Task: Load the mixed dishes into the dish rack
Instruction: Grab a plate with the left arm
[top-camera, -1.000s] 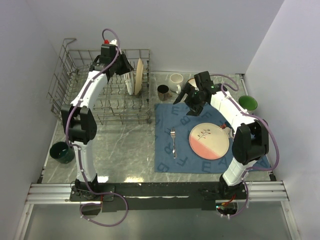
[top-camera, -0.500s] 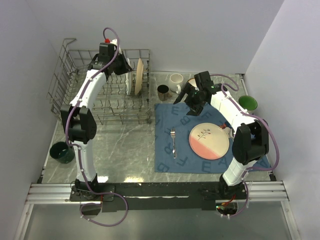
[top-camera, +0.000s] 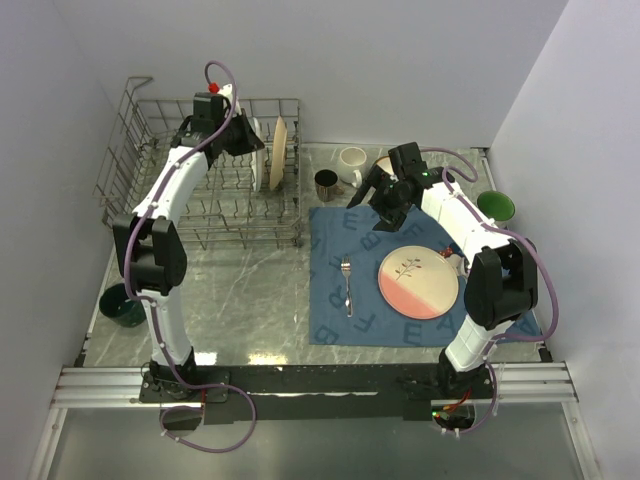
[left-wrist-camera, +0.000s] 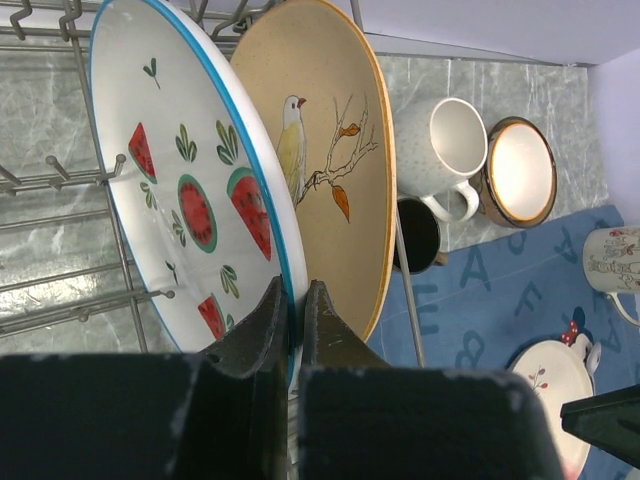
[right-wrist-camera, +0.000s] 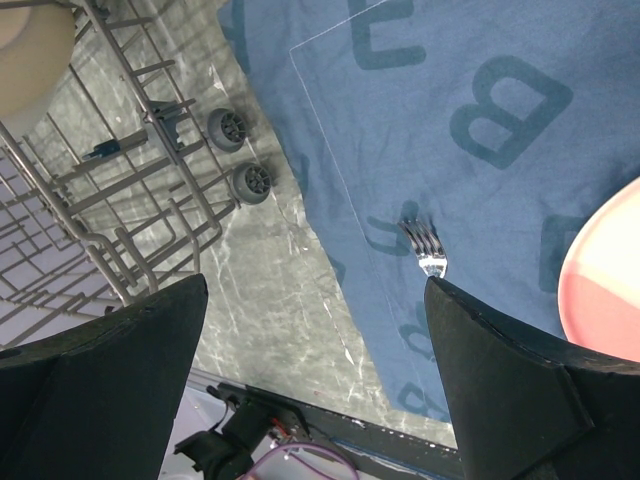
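My left gripper (left-wrist-camera: 296, 297) just pinched narrow onto the watermelon plate (left-wrist-camera: 180, 190), which stands in the dish rack (top-camera: 140, 150) at 10 o'clock. Probably straightening it. Right gripper (right-wrist-camera: 315, 300) hangs wide at 1 o'clock.

A blue cloth mat with darker letters printed on it (top-camera: 372, 318) lies flat on the right half of a grey marble-look table (top-camera: 250, 300). Plain pale walls (top-camera: 400, 60) stand around the table. A silver metal rail (top-camera: 300, 385) runs along its near edge.
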